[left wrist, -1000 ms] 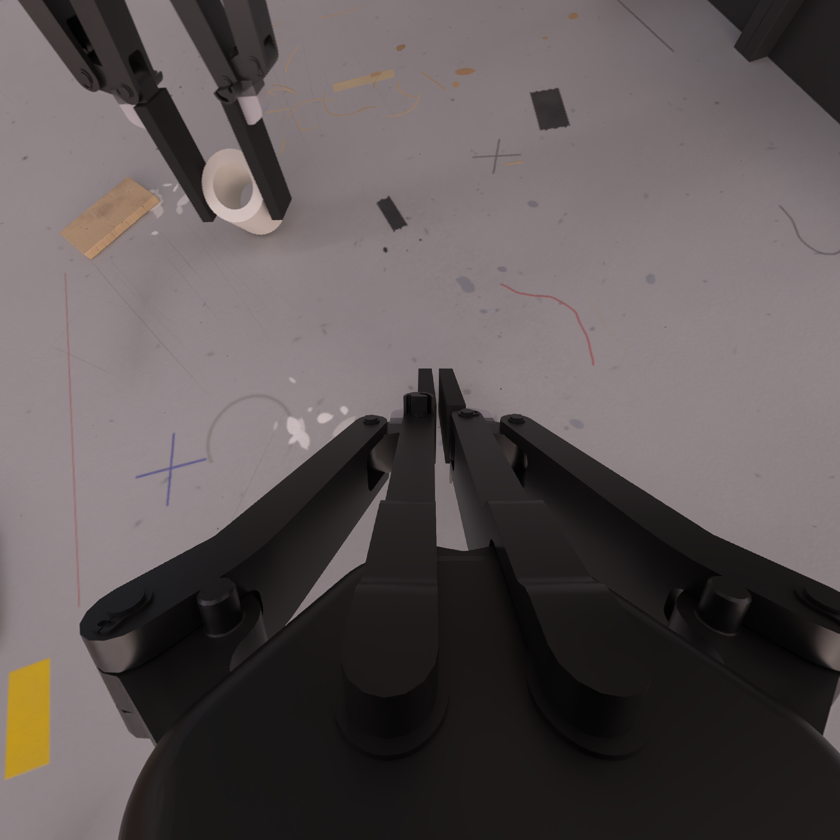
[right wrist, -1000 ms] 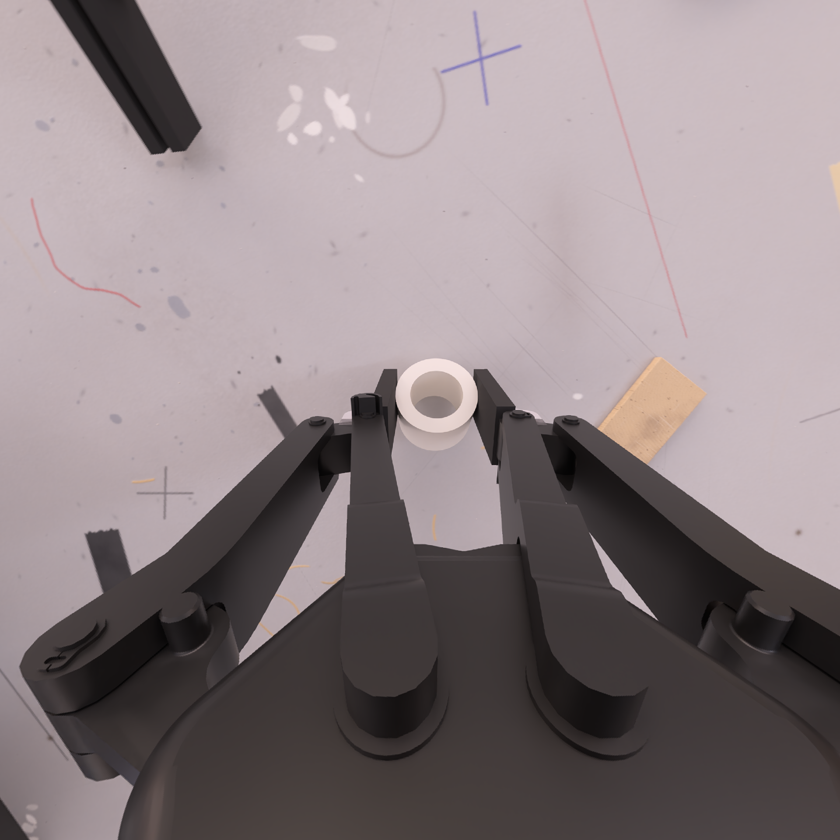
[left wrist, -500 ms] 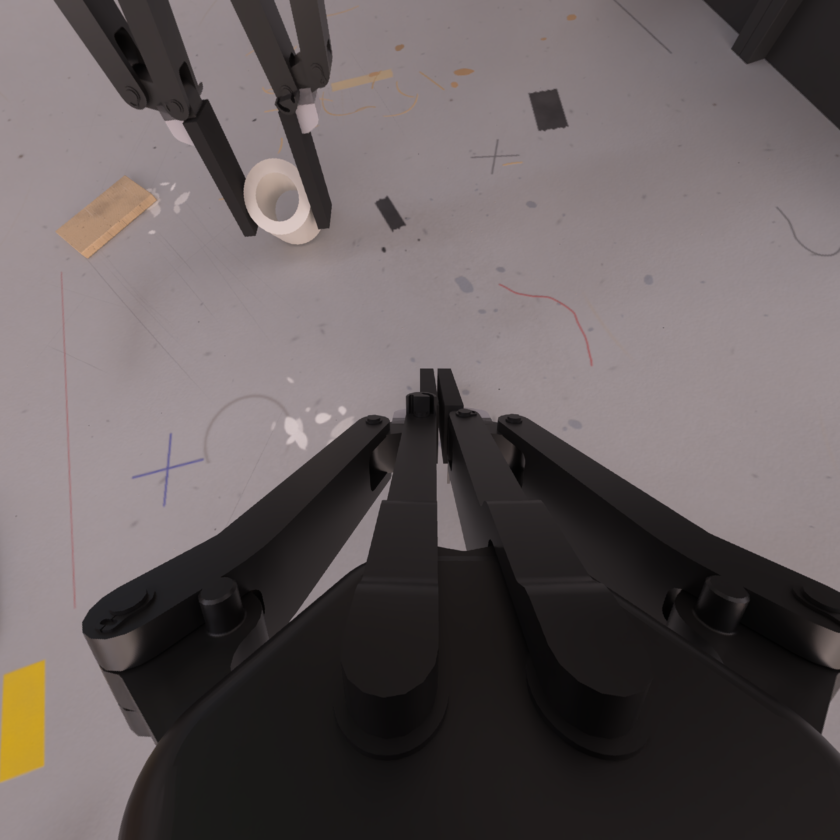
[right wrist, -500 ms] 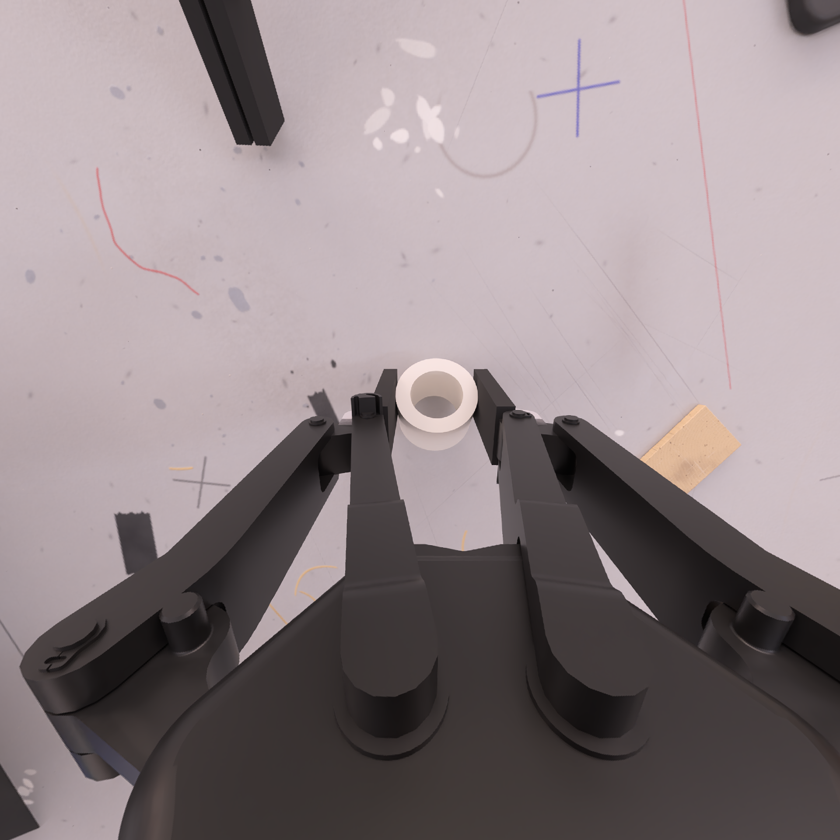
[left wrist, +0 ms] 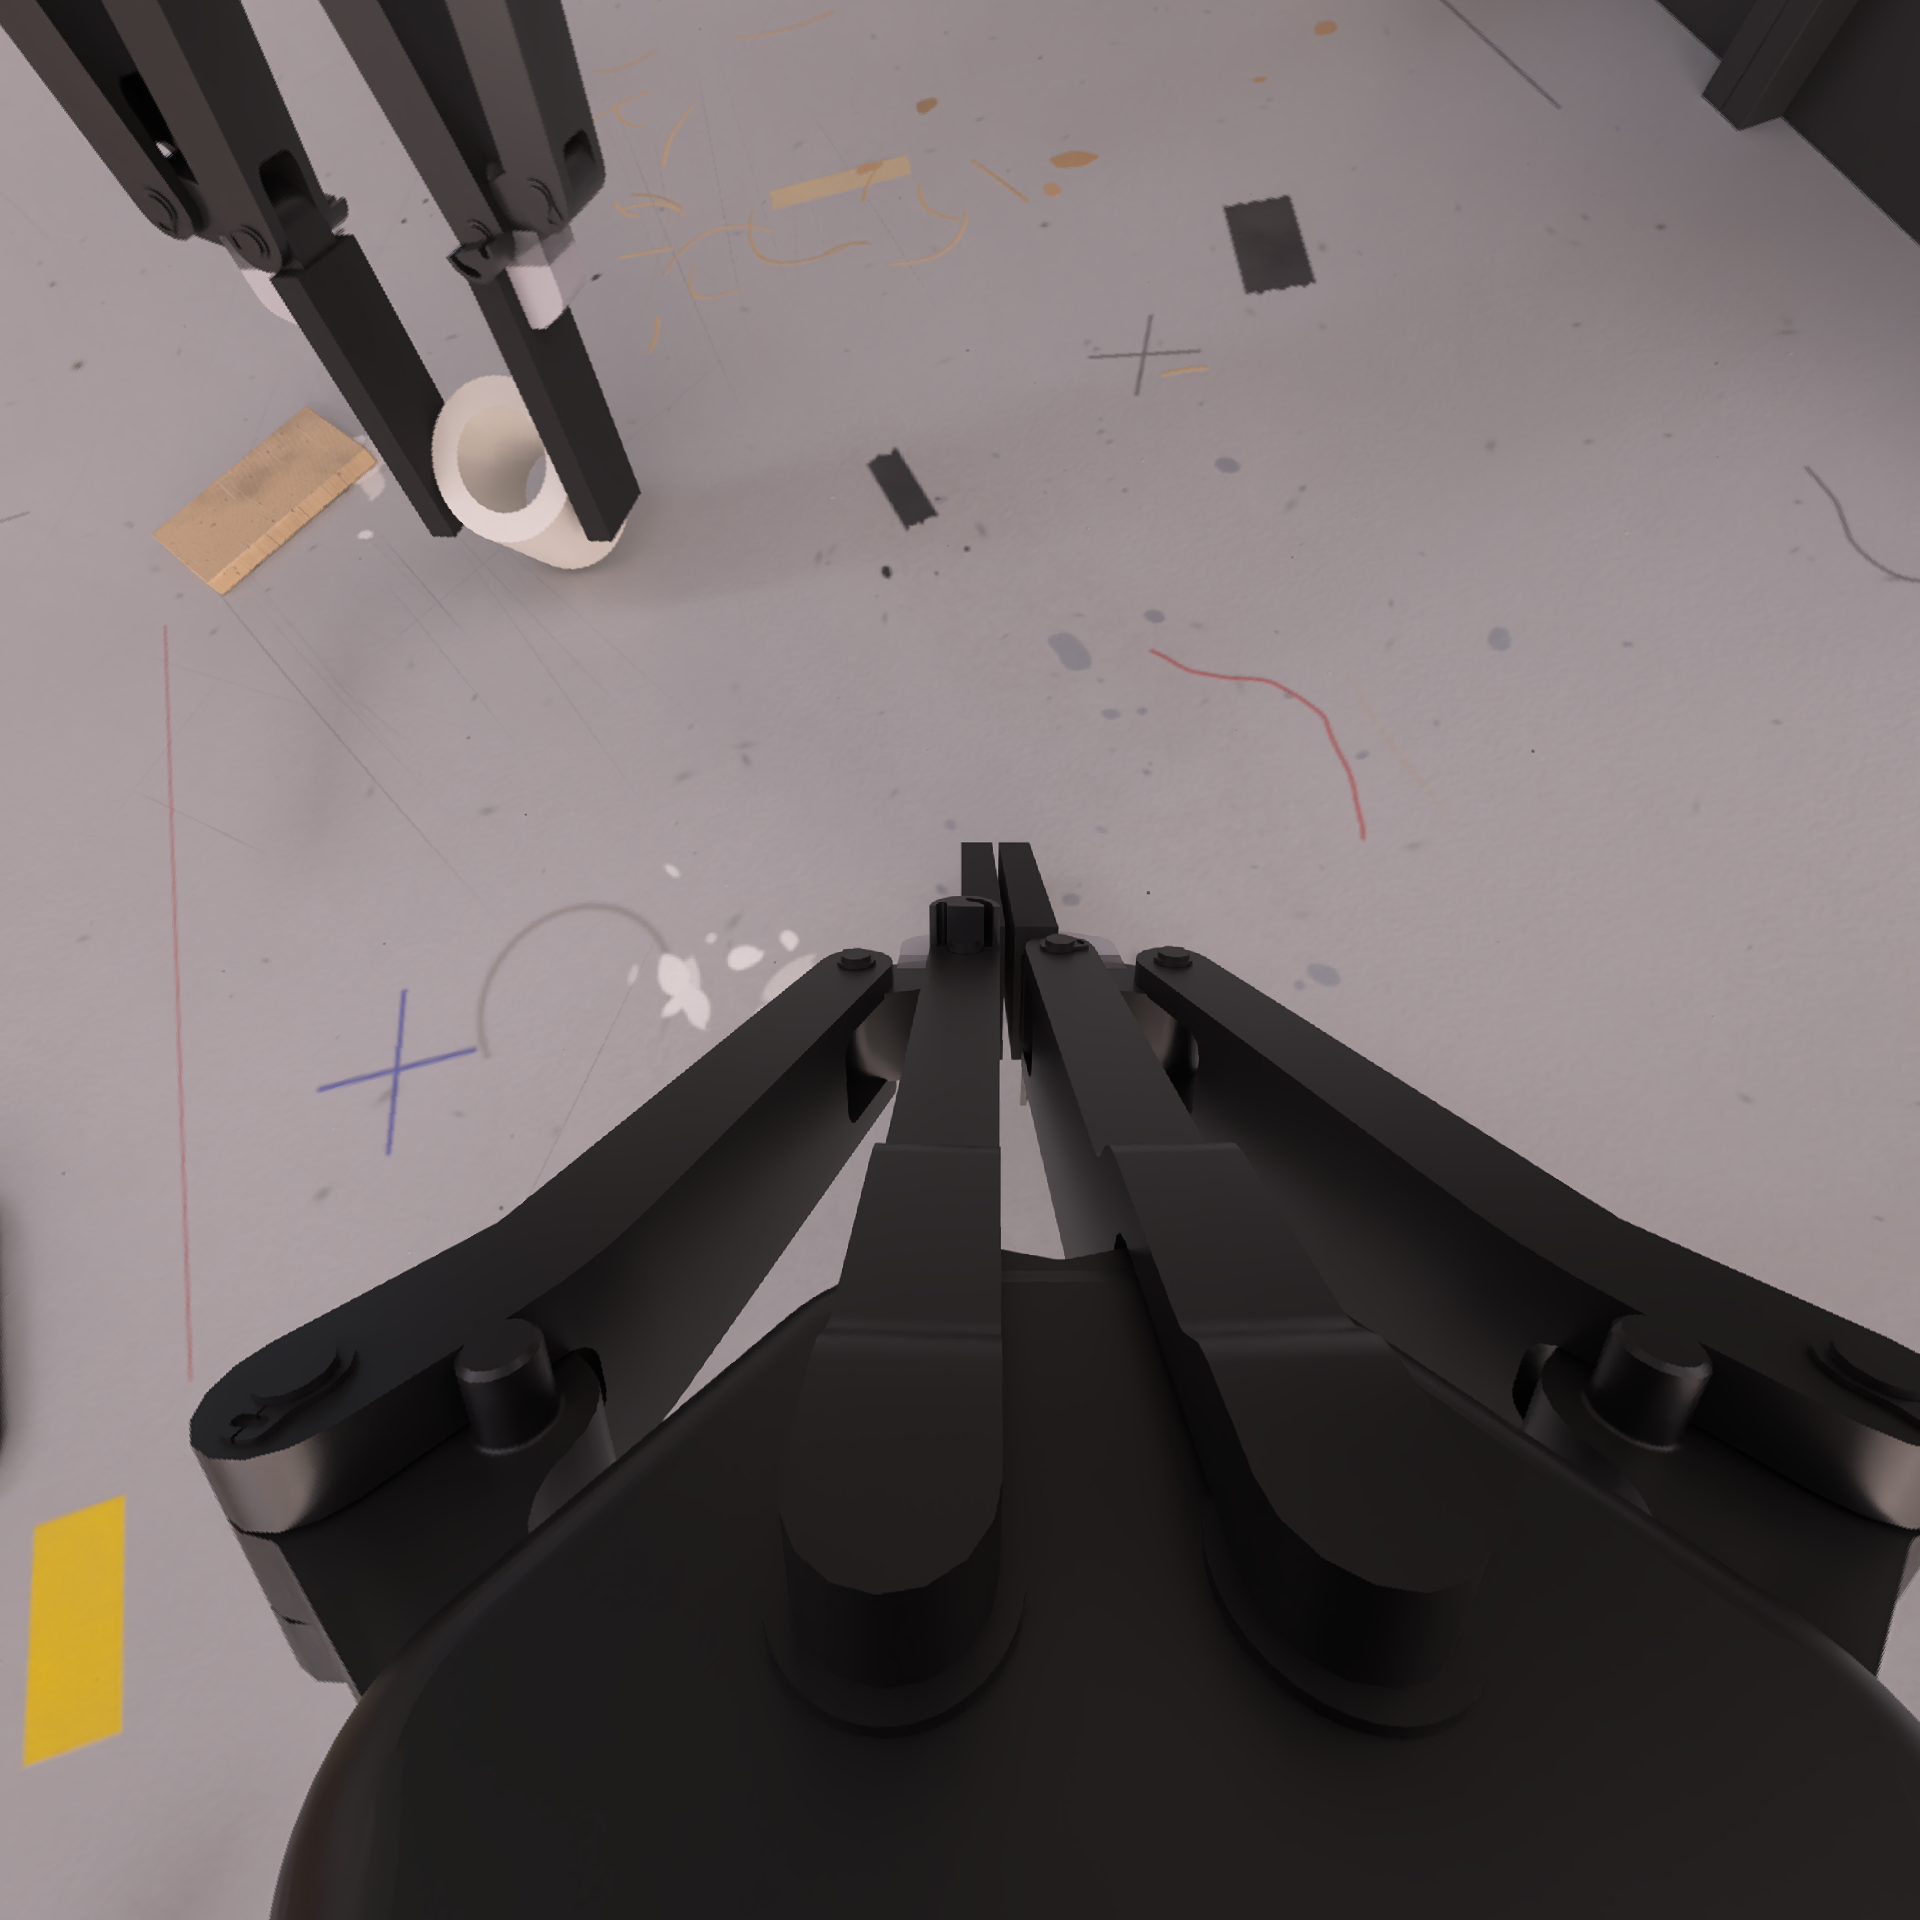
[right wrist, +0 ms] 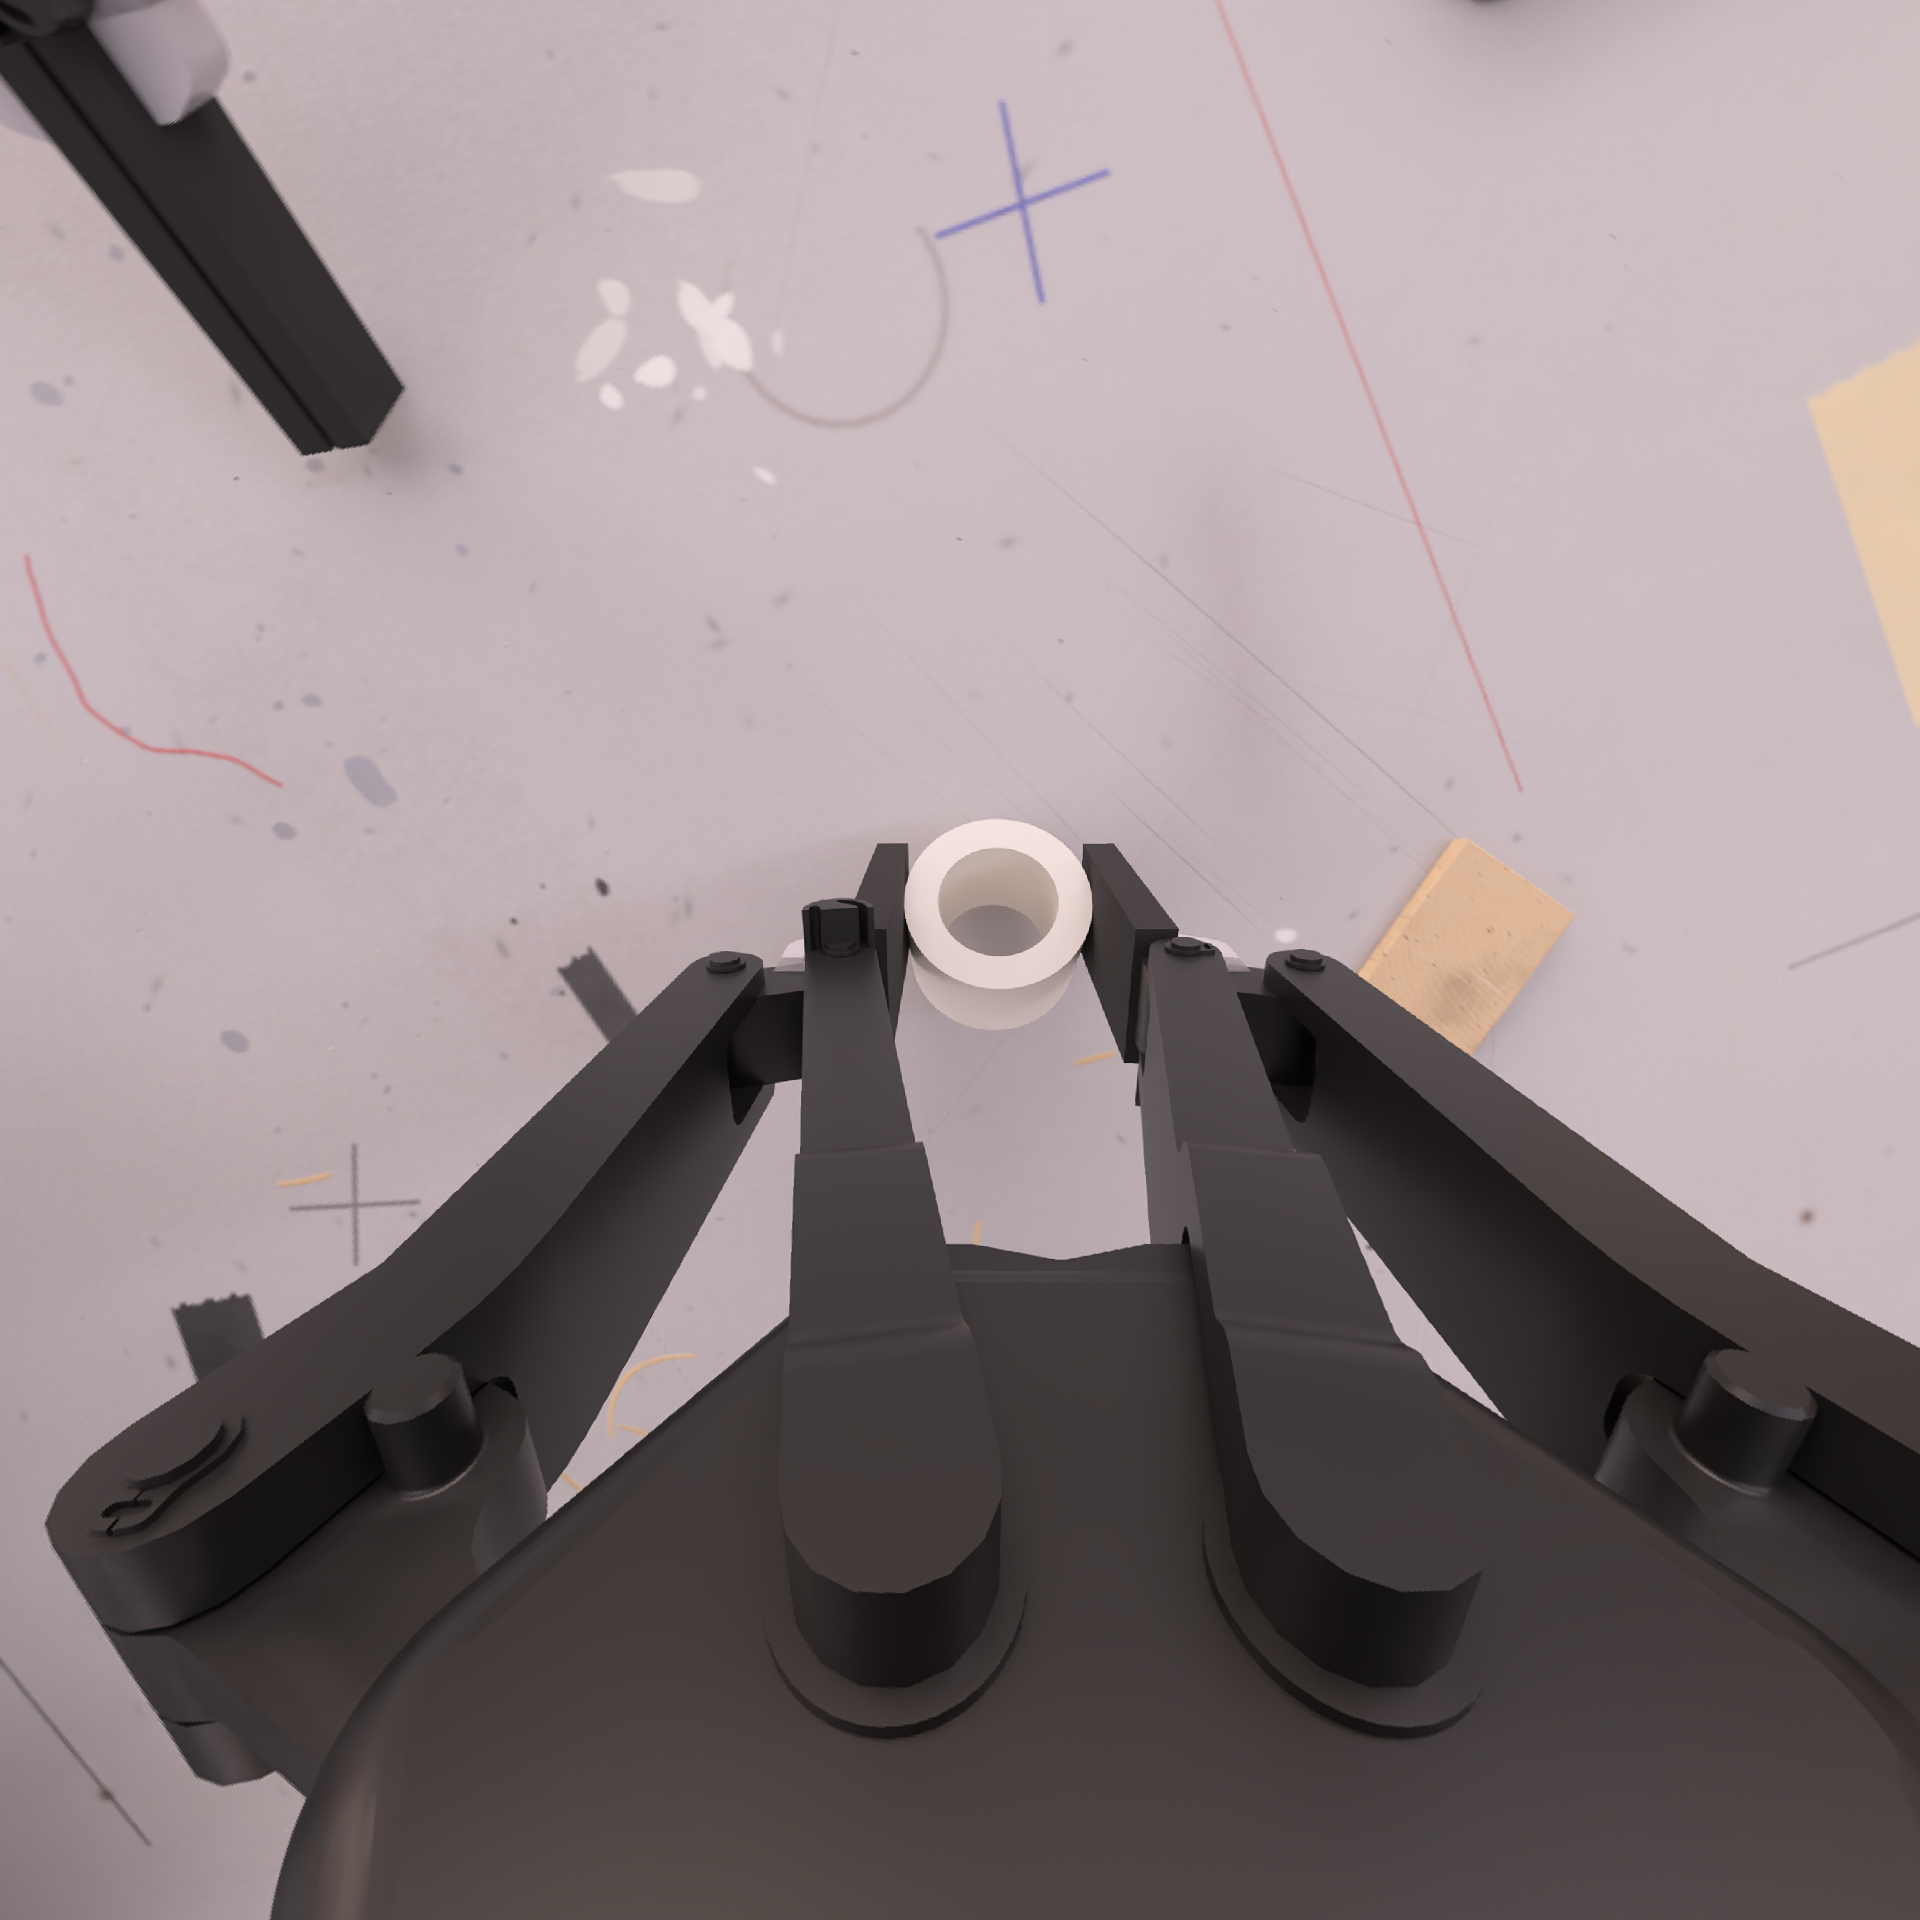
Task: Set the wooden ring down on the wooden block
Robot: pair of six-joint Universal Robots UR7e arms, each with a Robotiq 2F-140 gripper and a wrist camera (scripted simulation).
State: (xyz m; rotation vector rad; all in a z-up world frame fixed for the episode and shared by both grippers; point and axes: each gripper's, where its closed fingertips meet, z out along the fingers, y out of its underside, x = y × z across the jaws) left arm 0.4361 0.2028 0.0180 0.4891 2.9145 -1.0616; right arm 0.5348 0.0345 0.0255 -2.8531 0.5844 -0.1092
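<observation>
My right gripper is shut on the pale wooden ring, hole facing the camera, a little above the grey table. The flat wooden block lies on the table just right of my right finger, apart from the ring. In the left wrist view the right gripper holds the ring at the upper left, with the block just left of it. My left gripper is shut and empty over the middle of the table; it also shows in the right wrist view.
The grey table carries paint marks, dark tape pieces and a yellow patch. A dark object stands at the far right corner. A pale tan patch lies at the right edge.
Half a second ago my right gripper with the ring had drifted away from the block; it has now moved back beside it. My left gripper has stayed put.
</observation>
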